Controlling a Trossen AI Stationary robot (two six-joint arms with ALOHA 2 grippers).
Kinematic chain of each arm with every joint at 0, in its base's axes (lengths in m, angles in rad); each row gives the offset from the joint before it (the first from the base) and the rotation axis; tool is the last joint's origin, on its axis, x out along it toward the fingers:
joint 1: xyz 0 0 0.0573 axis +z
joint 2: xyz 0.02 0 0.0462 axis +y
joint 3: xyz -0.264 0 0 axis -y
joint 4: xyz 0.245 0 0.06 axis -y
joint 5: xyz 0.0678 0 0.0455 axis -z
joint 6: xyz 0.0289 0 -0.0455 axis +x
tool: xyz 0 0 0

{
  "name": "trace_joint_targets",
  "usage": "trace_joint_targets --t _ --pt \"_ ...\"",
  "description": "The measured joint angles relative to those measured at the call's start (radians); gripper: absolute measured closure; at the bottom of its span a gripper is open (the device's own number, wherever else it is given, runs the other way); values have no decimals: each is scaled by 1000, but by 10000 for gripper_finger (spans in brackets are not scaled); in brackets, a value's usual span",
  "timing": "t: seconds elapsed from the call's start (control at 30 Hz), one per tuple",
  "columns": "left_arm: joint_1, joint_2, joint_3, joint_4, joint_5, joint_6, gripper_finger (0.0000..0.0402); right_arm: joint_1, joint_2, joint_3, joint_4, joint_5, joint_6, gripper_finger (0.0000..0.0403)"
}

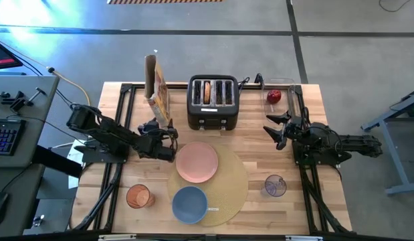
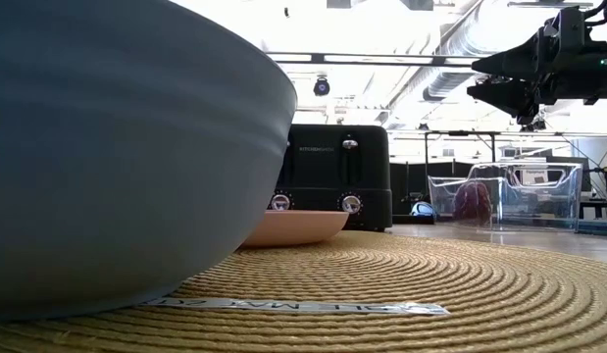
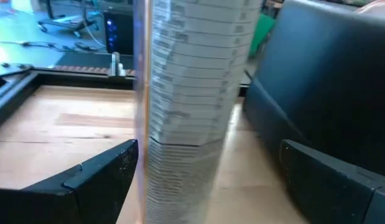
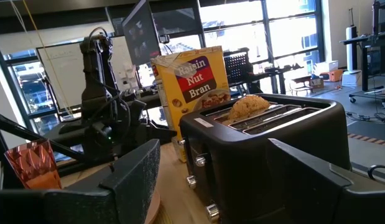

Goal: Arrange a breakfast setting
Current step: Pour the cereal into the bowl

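The round tan placemat (image 1: 227, 184) carries the pink plate (image 1: 196, 162) and the blue bowl (image 1: 190, 204). The orange cup (image 1: 138, 196) stands to its left and the clear purplish glass (image 1: 275, 185) to its right. The bagel (image 1: 207, 92) sticks up from a slot of the black toaster (image 1: 213, 104). The red apple (image 1: 274, 97) lies in a clear box. My left gripper (image 1: 161, 130) is open, with its fingers on either side of the upright cereal box's (image 3: 186, 124) lower narrow edge. My right gripper (image 1: 277, 130) is open and empty, right of the toaster. The spoon does not show. My left gripper comes level at the cereal box from the table's near side. One finger (image 3: 99, 177) lies close beside the box's narrow edge (image 3: 148, 168); I cannot tell whether it touches. The other finger (image 3: 323, 180) stands apart from it. The box stands upright on the table.
The toaster stands at the back middle, close right of the cereal box (image 1: 156, 87). The clear box (image 1: 281, 94) is at the back right. A white label strip (image 2: 293, 306) lies on the placemat beside the bowl. Bare wood shows at the front left and right.
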Motion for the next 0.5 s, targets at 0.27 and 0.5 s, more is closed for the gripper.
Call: trace_joint_targets --t 0.27,0.5 --pt "44 60 0 30 -31 0 20 0 0 0 0 0 0 119" --pt "97 131 0 84 -95 -15 20 0 0 0 0 0 0 119"
